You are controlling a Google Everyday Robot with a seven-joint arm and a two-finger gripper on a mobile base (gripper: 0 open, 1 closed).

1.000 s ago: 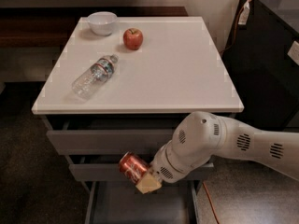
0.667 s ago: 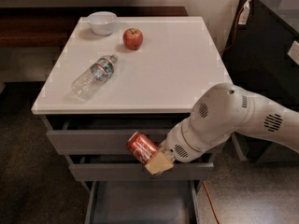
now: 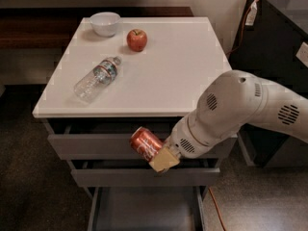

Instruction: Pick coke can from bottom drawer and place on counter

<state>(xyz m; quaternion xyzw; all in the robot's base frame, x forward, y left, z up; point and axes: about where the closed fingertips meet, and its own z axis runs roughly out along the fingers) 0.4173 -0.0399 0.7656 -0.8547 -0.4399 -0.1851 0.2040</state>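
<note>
The red coke can (image 3: 145,143) is tilted in the air in front of the cabinet, level with the top drawer's front and below the counter's front edge. My gripper (image 3: 156,154) is shut on the coke can, with a tan finger pad (image 3: 164,159) showing under it. My white arm comes in from the right. The bottom drawer (image 3: 144,211) is pulled out below and its inside looks bare. The white counter (image 3: 168,76) lies above and behind the can.
On the counter lie a clear water bottle (image 3: 97,78) on its side at the left, a red apple (image 3: 136,39) and a white bowl (image 3: 105,23) at the back. A dark cabinet (image 3: 279,47) stands to the right. An orange cable (image 3: 216,211) runs on the floor.
My gripper has lifted the coke can up out of the bottom drawer, from the middle drawer's height to the top drawer's height. The arm has risen with it.
</note>
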